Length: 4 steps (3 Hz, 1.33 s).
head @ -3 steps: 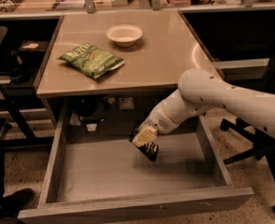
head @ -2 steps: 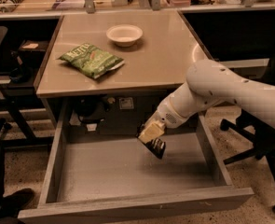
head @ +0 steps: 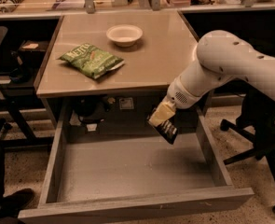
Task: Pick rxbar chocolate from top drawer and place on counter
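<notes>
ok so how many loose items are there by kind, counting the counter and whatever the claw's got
green chip bag: 1, on the counter
white bowl: 1, on the counter
rxbar chocolate: 1, gripped by the claw above the open top drawer
total: 3

Green chip bag [head: 91, 59]: "KETTLE", faint. Hand [head: 162, 119] over top drawer [head: 127, 206], holding rxbar chocolate [head: 168, 131].
</notes>
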Motion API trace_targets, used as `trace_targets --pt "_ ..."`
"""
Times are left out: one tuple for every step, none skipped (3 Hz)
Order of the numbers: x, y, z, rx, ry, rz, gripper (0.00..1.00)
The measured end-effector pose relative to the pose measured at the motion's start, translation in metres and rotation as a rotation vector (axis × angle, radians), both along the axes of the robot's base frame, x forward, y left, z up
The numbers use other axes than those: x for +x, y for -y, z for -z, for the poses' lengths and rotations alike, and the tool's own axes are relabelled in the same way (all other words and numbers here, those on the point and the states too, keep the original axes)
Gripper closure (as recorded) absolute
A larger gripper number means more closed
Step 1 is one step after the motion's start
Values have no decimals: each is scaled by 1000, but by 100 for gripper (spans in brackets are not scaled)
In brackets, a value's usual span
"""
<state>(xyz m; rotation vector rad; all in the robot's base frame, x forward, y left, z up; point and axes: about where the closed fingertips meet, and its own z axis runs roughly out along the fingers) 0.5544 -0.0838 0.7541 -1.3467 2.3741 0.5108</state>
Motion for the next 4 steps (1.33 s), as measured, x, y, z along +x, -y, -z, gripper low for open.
trace_targets --pt "18 14 -25 -42 11 36 100" --pt "36 25 -46 -72 26 57 100" --pt "55 32 -71 -109 44 71 100" --pt "71 33 -97 -145 65 71 100"
